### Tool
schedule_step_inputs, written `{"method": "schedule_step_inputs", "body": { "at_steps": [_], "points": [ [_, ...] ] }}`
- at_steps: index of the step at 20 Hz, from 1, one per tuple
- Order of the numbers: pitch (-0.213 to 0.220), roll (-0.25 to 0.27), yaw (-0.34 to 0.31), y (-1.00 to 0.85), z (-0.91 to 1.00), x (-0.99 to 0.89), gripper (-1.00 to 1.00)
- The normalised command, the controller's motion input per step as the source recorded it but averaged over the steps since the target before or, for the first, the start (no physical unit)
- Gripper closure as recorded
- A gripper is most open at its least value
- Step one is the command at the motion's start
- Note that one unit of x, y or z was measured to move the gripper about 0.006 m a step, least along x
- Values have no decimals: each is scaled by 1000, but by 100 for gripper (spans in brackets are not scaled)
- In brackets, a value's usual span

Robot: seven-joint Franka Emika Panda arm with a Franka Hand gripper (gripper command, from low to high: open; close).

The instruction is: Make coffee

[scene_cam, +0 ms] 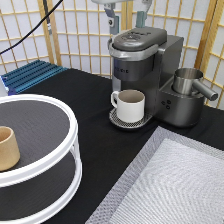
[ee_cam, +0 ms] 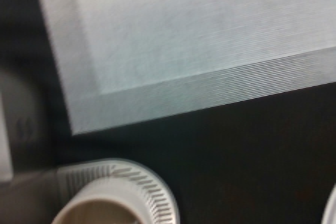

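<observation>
My gripper [scene_cam: 126,20] hangs at the exterior view's top, just above the closed lid of the dark grey coffee machine [scene_cam: 145,60]. Its two fingers stand apart with nothing between them, so it is open. A white handled mug [scene_cam: 131,105] sits on the round drip tray [scene_cam: 117,120] under the machine's spout. The wrist view looks straight down on the same mug [ee_cam: 105,212] and the drip tray's ribbed rim [ee_cam: 146,187]. The coffee is out of view in both frames.
A tan handleless cup [scene_cam: 7,148] stands on the top shelf of a white two-tier turntable [scene_cam: 60,165] at the left. A metal jug [scene_cam: 187,82] sits on the machine's right side. A grey woven mat [scene_cam: 180,185] lies at the bottom right, a blue rack [scene_cam: 32,75] at the back left.
</observation>
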Motion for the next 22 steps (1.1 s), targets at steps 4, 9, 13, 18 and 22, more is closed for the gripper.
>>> {"method": "schedule_step_inputs", "body": {
  "at_steps": [4, 9, 13, 18, 22],
  "points": [
    [-83, 94, 229, 251, -157, -564, -100],
    [-86, 16, 156, 455, 5, -650, -100],
    [-98, 17, 84, 287, 51, -329, -100],
    [-135, 54, 3, -142, -146, -502, -100],
    [-138, 86, -9, -389, -284, -321, -100]
  ]
}}
